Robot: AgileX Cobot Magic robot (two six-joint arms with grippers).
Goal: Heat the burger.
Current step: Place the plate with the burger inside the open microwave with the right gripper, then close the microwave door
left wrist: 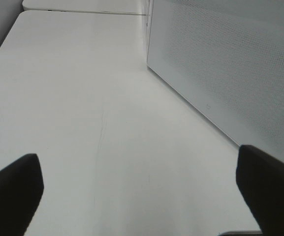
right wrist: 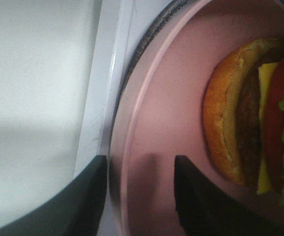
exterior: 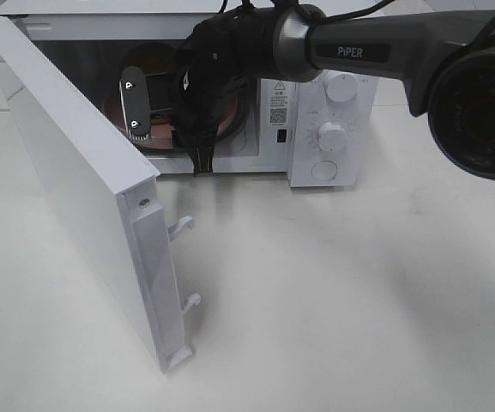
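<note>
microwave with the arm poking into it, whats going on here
The right arm reaches into the open microwave, where the burger sits on a pink plate. The right fingers stand apart on either side of the plate's rim, not clamped on it. The door is swung wide open, so heating has not started. The left fingers are open over the table beside the door.
</note>
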